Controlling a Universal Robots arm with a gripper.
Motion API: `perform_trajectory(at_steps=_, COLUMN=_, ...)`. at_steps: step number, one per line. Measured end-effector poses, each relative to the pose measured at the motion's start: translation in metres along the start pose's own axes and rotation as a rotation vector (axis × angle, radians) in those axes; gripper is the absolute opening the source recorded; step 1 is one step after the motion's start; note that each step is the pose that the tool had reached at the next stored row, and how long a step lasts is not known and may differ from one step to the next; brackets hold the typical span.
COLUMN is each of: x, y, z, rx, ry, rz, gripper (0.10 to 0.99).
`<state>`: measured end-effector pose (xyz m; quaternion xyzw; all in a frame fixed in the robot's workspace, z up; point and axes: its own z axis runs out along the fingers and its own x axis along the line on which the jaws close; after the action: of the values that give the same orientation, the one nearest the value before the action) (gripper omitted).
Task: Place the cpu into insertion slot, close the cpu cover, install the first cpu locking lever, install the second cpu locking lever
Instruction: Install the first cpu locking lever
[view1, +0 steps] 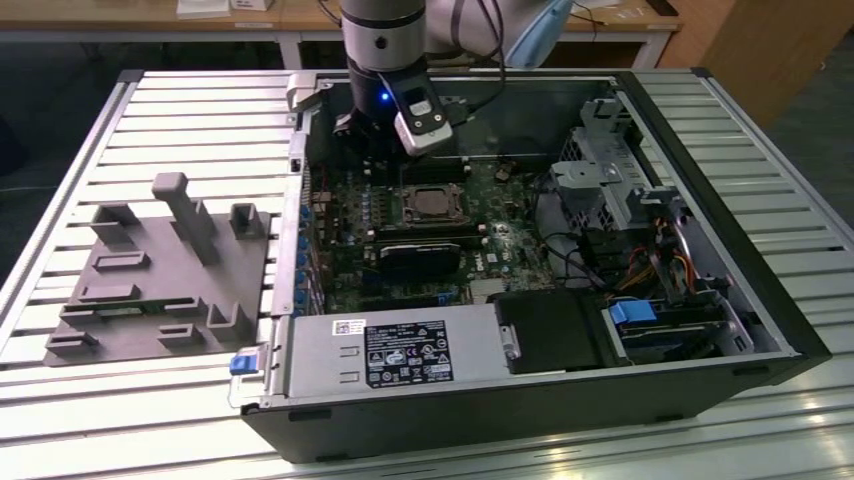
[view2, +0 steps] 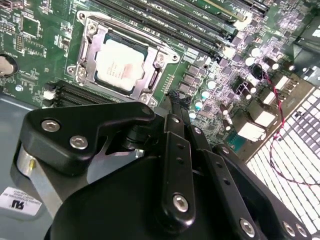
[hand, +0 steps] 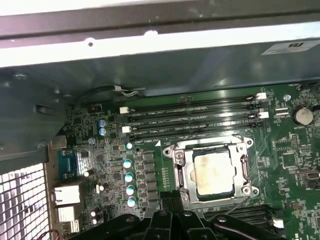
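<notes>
At the exterior view's left, a grey moulded fixture (view1: 154, 285) lies on the slatted counter (view1: 80, 420). Beside it an open computer case (view1: 534, 425) lies on its side. Over its green motherboard (view1: 347, 240) the hand (view2: 173, 100) hangs, fingers seemingly pressed together and holding nothing. Just past their tips the cpu (view2: 120, 65) sits in the insertion slot (view1: 411, 205), with the cpu cover (view2: 97, 45) apparently down around it.

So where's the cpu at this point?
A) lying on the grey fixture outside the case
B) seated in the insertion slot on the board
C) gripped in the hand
B: in the second wrist view the cpu lies flat on the motherboard, framed by the cpu cover.
</notes>
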<state>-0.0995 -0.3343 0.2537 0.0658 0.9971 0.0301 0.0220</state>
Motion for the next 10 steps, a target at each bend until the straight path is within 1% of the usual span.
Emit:
perform_trajectory(at_steps=1, x=0.0000, y=0.0000, z=-0.0008, rx=0.000, ry=0.0002, rz=0.000, gripper=0.106)
perform_trajectory(at_steps=2, x=-0.0001, y=0.0000, z=-0.0010, rx=-0.004, ry=0.0004, rz=0.000, gripper=0.106)
perform_trajectory(at_steps=3, x=0.0000, y=0.0001, z=-0.0010, rx=-0.010, ry=0.0012, rz=0.000, gripper=0.106)
perform_trajectory(at_steps=4, x=0.0000, y=0.0001, z=-0.0010, rx=-0.021, ry=0.0027, rz=0.001, gripper=0.106)
perform_trajectory(at_steps=6, x=0.0002, y=0.0001, z=-0.0010, rx=-0.050, ry=0.0065, rz=0.002, gripper=0.106)
perform_trajectory(at_steps=10, x=0.0007, y=0.0000, z=-0.0011, rx=-0.112, ry=0.0147, rz=0.005, gripper=0.106)
